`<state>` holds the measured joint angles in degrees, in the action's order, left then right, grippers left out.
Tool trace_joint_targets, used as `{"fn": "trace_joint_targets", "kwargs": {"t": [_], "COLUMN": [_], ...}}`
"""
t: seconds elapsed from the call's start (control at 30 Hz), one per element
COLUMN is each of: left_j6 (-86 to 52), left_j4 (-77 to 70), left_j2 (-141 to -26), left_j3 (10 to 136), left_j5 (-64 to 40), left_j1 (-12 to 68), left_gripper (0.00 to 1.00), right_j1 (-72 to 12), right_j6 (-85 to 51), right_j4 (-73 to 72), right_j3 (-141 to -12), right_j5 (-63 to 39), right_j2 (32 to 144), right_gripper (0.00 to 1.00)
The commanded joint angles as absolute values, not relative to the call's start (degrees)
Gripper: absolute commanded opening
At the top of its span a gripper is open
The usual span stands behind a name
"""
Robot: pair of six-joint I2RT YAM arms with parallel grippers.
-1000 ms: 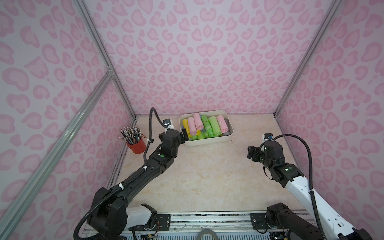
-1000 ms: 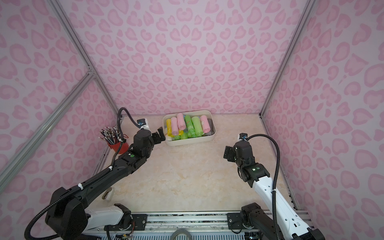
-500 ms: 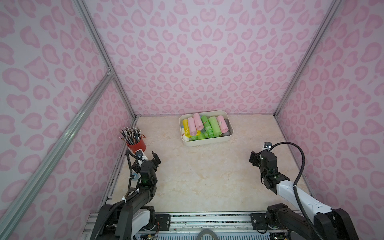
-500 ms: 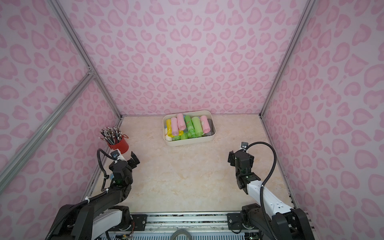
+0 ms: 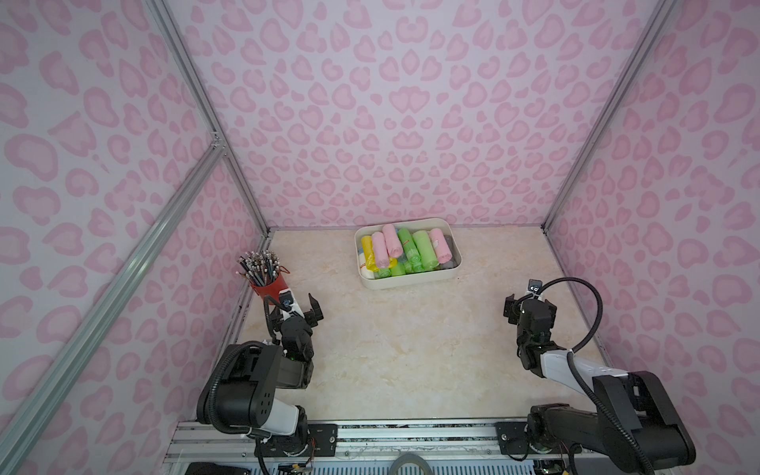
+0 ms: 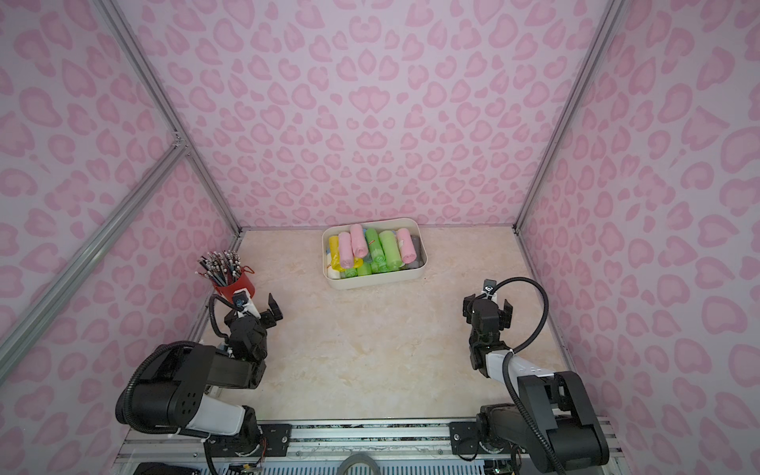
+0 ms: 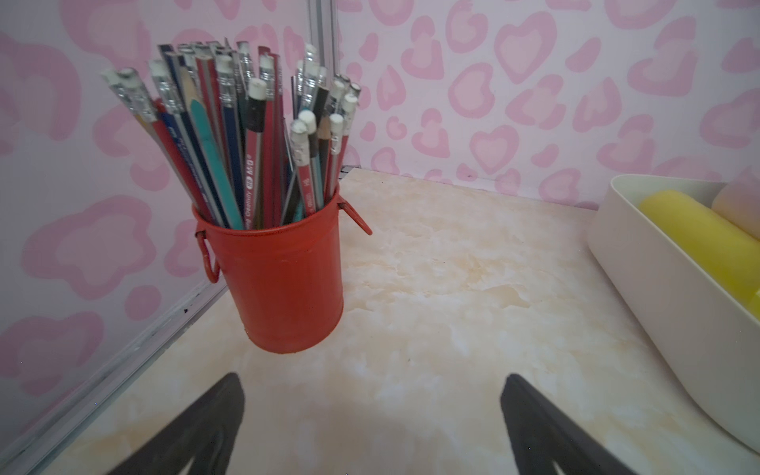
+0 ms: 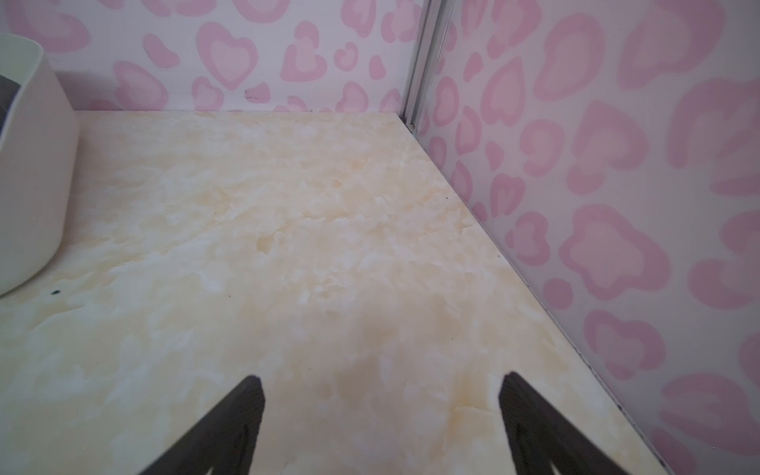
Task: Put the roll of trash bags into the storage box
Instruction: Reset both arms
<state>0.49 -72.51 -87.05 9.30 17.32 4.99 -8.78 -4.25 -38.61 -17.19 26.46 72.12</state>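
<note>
As the arms were pulled back: the left arm [image 5: 294,329], which had been stretched out to the rim of the storage box [image 5: 407,283] a second before, was found folded close to its base at 8 o'clock of the surface [image 5: 411,353]. The right arm [image 5: 534,329] had likewise been drawn in, to 4 o'clock.
Left jaws: they were seen apart and empty in the left wrist view, with only bare surface between them and the red pencil cup [image 7: 288,279] just ahead.
Right jaws: they were seen apart and empty in the right wrist view, over bare surface, with a corner of the storage box at the edge of that picture.
Rolls of trash bags [image 5: 405,251]: pink, green and yellow rolls were packed side by side, some stacked, inside the storage box at 12 o'clock. Their arrangement was unchanged over the last second.
Loose rolls: none was seen on the surface in both top views.
Pencil cup: it stood upright at 10 o'clock, near the left arm but not touched by it.
Meaning for the task: the placing was judged done. The release had been made, the retreat read as a return to rest, and nothing further was seen to be fetched.
</note>
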Motion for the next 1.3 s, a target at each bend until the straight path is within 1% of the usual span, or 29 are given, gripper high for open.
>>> {"fn": "trace_joint_targets", "kwargs": {"t": [0.0,0.1,0.2,0.23,0.33,0.37,0.47,0.6,1.27], "left_j6": [1.3,1.2,0.5,0.1,-0.9,-0.9,-1.0,-1.1,-0.9], "left_j4": [-75.5,-75.4,-74.1,-73.5,-72.5,-72.4,-72.2,-72.4,-72.5], "left_j2": [-87.5,-88.0,-88.0,-88.1,-88.1,-88.0,-88.0,-88.1,-87.9], "left_j3": [11.0,11.3,12.1,12.3,12.8,12.8,12.9,12.8,12.8], "left_j5": [14.5,14.7,14.8,14.7,14.3,14.2,14.0,13.9,14.2], "left_j1": [4.5,4.4,3.9,3.6,2.6,2.6,2.5,2.4,2.6], "left_gripper": [1.0,1.0,1.0,1.0,1.0,1.0,1.0,1.0,1.0], "right_j1": [-6.9,-3.8,-2.9,-3.0,-3.1,-2.9,-2.6,-2.9,-3.6], "right_j6": [-4.0,-6.9,-6.6,-5.8,-3.0,-3.1,-3.7,-3.4,-2.8], "right_j4": [-43.1,-47.1,-54.8,-56.7,-56.6,-49.1,-45.6,-47.2,-46.0], "right_j3": [-16.7,-16.3,-16.1,-16.3,-18.2,-22.5,-24.8,-24.1,-24.7], "right_j5": [21.8,17.1,16.2,14.5,7.6,7.7,8.5,8.8,9.4], "right_j2": [72.3,76.1,83.3,85.4,89.4,88.4,89.5,89.3,89.4], "right_gripper": [0.91,0.91,0.91,0.91,0.91,0.91,0.91,0.91,0.91]}}
